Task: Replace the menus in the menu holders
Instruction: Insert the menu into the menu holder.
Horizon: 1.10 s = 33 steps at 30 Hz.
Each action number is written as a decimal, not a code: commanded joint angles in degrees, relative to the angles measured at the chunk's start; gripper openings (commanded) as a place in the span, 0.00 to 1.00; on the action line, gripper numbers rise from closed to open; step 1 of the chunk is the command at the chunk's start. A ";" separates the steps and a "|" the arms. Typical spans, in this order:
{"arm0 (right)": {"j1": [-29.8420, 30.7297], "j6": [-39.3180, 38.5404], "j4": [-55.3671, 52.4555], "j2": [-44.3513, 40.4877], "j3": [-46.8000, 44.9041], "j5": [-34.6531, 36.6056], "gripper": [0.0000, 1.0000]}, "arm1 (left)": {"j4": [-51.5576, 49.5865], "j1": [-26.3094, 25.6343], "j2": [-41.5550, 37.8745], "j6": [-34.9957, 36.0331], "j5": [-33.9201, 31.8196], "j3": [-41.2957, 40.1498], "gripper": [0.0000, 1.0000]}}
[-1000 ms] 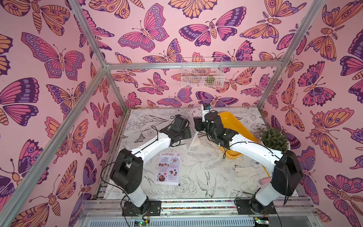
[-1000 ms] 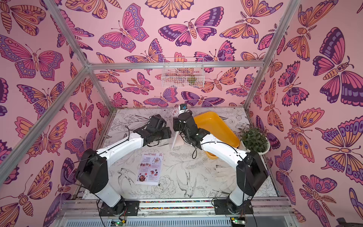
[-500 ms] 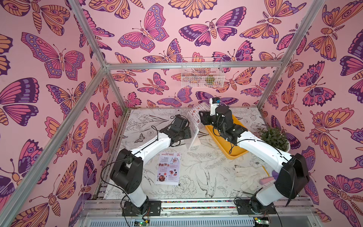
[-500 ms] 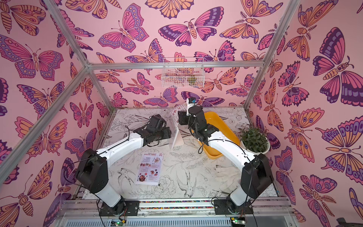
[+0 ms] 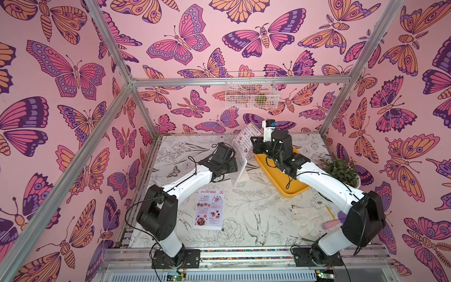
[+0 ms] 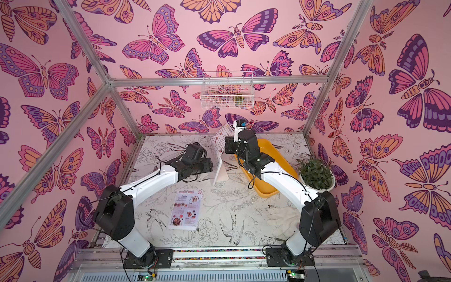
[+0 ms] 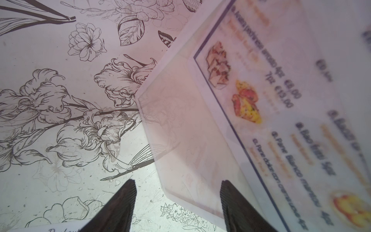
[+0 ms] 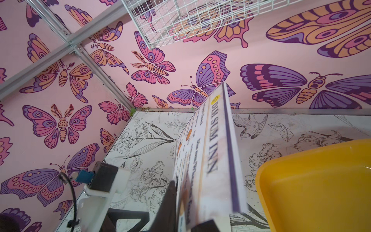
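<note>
Where butterfly walls (image 5: 73,73) end, a floral tabletop (image 5: 256,207) begins.

Two menus (image 5: 210,209), one holder (image 5: 240,174), one tray (image 5: 291,190) (yellow), one plant (image 5: 341,171).

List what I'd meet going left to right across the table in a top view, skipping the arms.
SPECIAL MENU → holder → tray → plant. Left out: the DIM SUM INN menu, which overlaps the holder, and the glove, which overlaps tray and plant.
</note>
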 commanded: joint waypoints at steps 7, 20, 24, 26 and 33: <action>0.48 0.62 3.07 -1.51 -3.56 -3.16 0.12 | -2.22 0.04 -3.40 1.52 -2.27 -0.83 0.74; 3.65 1.53 8.05 -2.51 -7.01 -0.44 0.03 | -5.55 2.80 -4.76 1.51 -6.65 -2.27 0.77; 4.50 1.31 7.12 -1.86 -7.59 0.54 0.03 | -5.56 3.83 -5.52 1.79 -6.67 -2.58 0.77; 4.62 1.03 6.51 -1.25 -7.50 0.65 0.04 | -5.60 4.03 -5.75 1.92 -6.63 -2.49 0.77; 4.83 -0.01 4.24 0.41 -6.19 0.94 0.05 | -5.43 4.13 -5.79 1.99 -6.45 -2.13 0.77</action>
